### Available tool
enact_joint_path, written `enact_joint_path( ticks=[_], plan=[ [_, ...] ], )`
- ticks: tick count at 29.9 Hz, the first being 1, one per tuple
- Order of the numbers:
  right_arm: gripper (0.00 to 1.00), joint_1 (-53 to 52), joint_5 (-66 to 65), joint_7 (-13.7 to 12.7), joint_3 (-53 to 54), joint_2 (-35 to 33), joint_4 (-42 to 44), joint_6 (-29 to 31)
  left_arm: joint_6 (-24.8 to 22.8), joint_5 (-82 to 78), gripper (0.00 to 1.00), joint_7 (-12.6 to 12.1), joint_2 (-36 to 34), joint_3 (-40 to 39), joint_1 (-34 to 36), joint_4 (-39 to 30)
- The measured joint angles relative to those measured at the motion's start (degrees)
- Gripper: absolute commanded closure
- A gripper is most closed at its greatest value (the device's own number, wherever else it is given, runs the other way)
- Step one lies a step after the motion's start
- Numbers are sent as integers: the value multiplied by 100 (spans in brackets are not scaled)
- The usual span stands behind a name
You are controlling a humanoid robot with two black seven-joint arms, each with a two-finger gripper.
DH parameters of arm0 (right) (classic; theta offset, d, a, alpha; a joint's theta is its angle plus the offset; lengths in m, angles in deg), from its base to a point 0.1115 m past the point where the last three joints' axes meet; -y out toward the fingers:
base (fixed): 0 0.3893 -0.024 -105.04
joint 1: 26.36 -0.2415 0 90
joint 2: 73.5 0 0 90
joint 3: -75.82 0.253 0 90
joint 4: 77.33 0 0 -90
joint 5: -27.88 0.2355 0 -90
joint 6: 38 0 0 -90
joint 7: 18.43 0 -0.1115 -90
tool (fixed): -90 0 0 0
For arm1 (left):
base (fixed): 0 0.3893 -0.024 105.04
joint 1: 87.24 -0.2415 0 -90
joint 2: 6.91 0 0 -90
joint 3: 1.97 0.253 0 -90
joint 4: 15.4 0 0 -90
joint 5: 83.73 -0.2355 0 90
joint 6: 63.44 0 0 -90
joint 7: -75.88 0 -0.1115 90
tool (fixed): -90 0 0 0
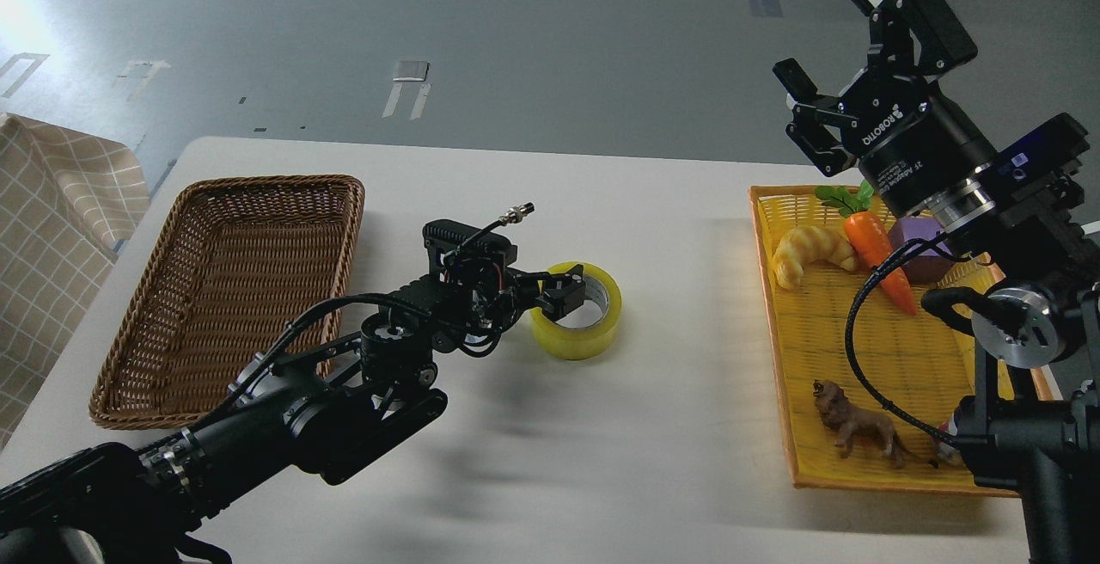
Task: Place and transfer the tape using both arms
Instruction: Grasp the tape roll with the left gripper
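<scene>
The tape (591,334), a translucent yellow roll with a pale core, lies flat near the middle of the white table (653,444). My left gripper (557,296) is at the roll's left rim, with one dark finger (565,291) reaching over the rim into the core hole. The other finger is hidden, so I cannot tell whether the gripper grips the roll. My right gripper (825,31) is raised above the far end of the yellow tray (859,349), open and empty.
An empty brown wicker basket (258,183) stands at the left. The yellow tray at the right holds a croissant toy (812,250), a carrot (876,256), a purple block (921,246) and a lion figure (859,431). A checked cloth (51,229) hangs at far left.
</scene>
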Motion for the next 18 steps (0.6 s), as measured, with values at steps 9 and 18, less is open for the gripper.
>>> enact_joint_path(
  ticks=[9,18],
  plan=[
    [0,66,0,0,-1,0,10,0,13,101,3,32,-7,5,-134,8],
    [0,103,0,0,-1,0,11,0,182,101,23,41,-12,45,-166,208]
  ],
)
